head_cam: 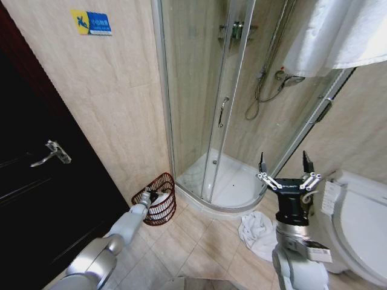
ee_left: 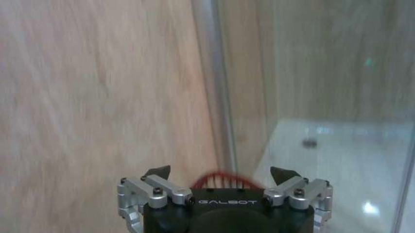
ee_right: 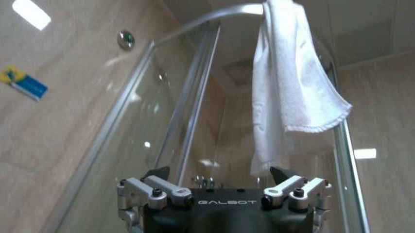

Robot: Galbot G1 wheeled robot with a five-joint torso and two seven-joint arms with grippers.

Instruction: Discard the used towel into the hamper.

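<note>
left arm stretched low and forward, my left gripper (ee_left: 220, 173) open, empty | right gripper (head_cam: 285, 167) raised upright, open, empty

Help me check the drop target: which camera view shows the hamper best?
The head view: the hamper stands whole on the floor beside the shower, with something white inside and the left gripper at its rim. The left wrist view catches just a blurred red arc of its rim between that gripper's open fingers.

Arms: smooth silver-grey rounded shells, jointed segments.
Left gripper (ee_left: 220, 174): black body, white "GALBOT" lettering, silver finger brackets with dark screws, black pointed tips.
Right gripper (ee_right: 220, 174): matching black housing, silver brackets, same lettering.
</note>
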